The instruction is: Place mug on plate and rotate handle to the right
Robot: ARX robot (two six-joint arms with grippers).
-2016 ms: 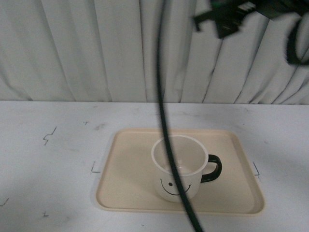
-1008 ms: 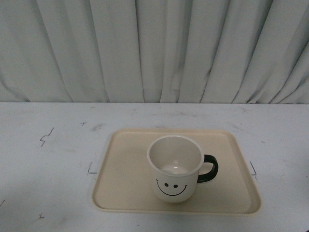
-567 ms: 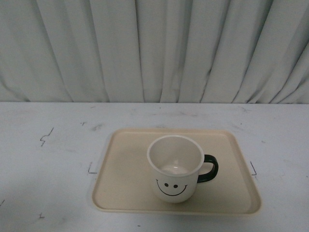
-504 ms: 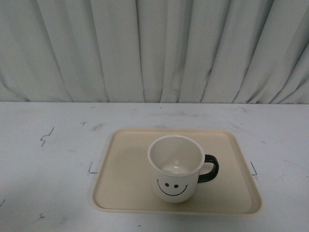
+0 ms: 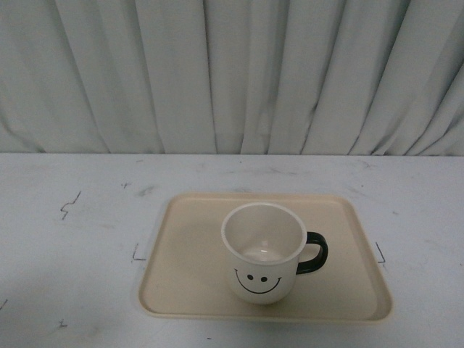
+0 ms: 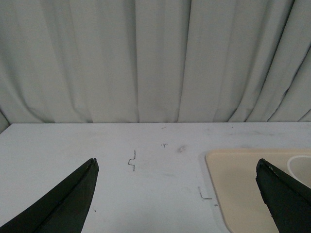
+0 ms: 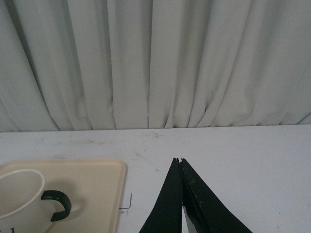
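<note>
the mug (image 5: 262, 252) stands upright on the plate (image 5: 188, 254), a little right of its middle, its handle (image 5: 313, 253) pointing right. the left gripper (image 6: 177, 167) is spread wide over the table (image 5: 72, 239); the right gripper (image 7: 180, 162) looks pressed together, empty, beside the plate.

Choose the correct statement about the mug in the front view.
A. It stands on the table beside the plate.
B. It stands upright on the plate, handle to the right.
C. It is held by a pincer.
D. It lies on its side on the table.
B: the mug stands upright on the plate, and its handle points right; no pincer touches it.
</note>
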